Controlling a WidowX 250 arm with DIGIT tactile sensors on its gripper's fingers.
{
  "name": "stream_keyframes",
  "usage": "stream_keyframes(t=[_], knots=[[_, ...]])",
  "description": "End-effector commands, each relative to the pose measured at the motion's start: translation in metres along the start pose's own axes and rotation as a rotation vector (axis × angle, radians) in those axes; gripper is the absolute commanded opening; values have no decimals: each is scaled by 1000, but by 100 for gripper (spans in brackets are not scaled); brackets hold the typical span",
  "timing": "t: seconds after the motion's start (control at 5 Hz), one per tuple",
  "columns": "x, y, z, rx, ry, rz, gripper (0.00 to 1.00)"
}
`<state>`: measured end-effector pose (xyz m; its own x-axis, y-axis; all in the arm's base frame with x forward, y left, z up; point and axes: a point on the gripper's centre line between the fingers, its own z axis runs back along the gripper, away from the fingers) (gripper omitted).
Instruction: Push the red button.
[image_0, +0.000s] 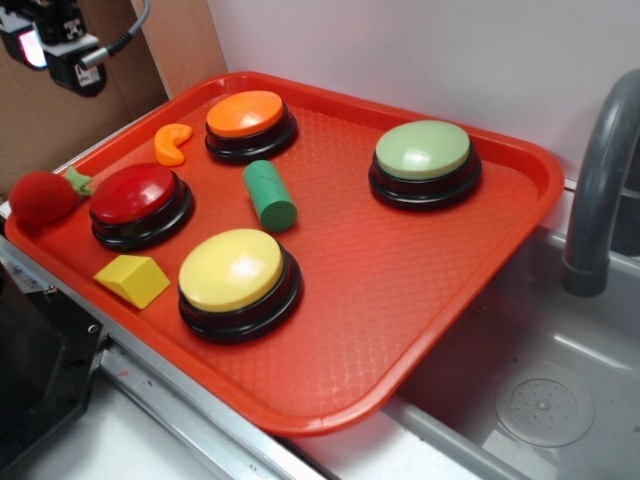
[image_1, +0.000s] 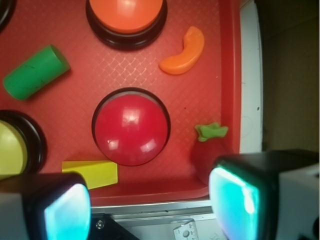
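Observation:
The red button (image_0: 136, 196) (image_1: 131, 126), a glossy dark-red dome on a black base, sits near the left edge of the red tray (image_0: 480, 270). My gripper (image_0: 60, 40) hangs high at the top left of the exterior view, well above and to the left of the button. In the wrist view my gripper (image_1: 150, 205) is open, with its two cyan-lit pads wide apart and nothing between them. There it hovers over the tray's near rim, just short of the button.
Also on the tray: an orange button (image_0: 247, 117), green button (image_0: 424, 155), yellow button (image_0: 233, 273), green cylinder (image_0: 270, 195), yellow wedge (image_0: 133, 279), orange curved piece (image_0: 172, 143) and fuzzy red ball (image_0: 42, 196). A grey faucet (image_0: 600, 190) and sink (image_0: 545, 405) lie right.

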<state>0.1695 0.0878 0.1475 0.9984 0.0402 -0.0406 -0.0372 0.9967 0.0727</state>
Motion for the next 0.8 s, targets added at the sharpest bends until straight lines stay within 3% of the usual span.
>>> stream_keyframes(t=[0.0, 0.6], knots=[[6, -1, 15, 30, -65, -21, 100], [6, -12, 23, 42, -85, -63, 100]])
